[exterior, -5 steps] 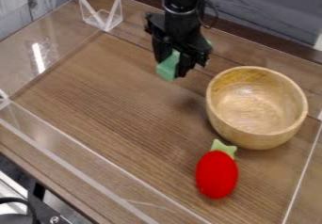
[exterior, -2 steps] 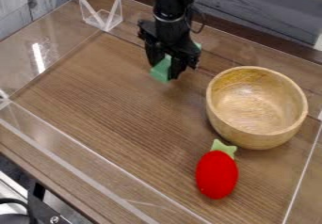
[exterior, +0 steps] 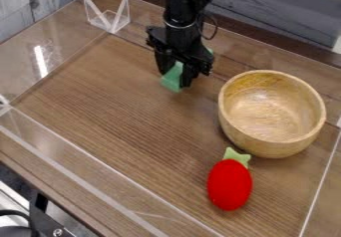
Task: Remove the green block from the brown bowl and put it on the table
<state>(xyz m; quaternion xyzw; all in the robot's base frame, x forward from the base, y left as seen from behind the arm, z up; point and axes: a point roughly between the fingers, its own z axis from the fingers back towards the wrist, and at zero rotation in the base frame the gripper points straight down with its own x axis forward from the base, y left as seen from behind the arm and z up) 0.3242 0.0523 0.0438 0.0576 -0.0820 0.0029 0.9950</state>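
Observation:
The green block (exterior: 172,78) hangs between the black fingers of my gripper (exterior: 176,74), which is shut on it, low over the table (exterior: 120,131) and left of the brown bowl (exterior: 273,112). The block's lower end is at or just above the wood; I cannot tell whether it touches. The bowl stands upright at the right with nothing inside it. My arm rises from the gripper toward the back of the scene.
A red strawberry-shaped toy (exterior: 229,182) with a green top lies in front of the bowl. Low clear acrylic walls (exterior: 54,57) edge the tabletop, with a clear folded stand (exterior: 107,15) at the back left.
My gripper has carried the green block to the left, away from the bowl, and has settled a little lower. Bowl and toy have not moved.

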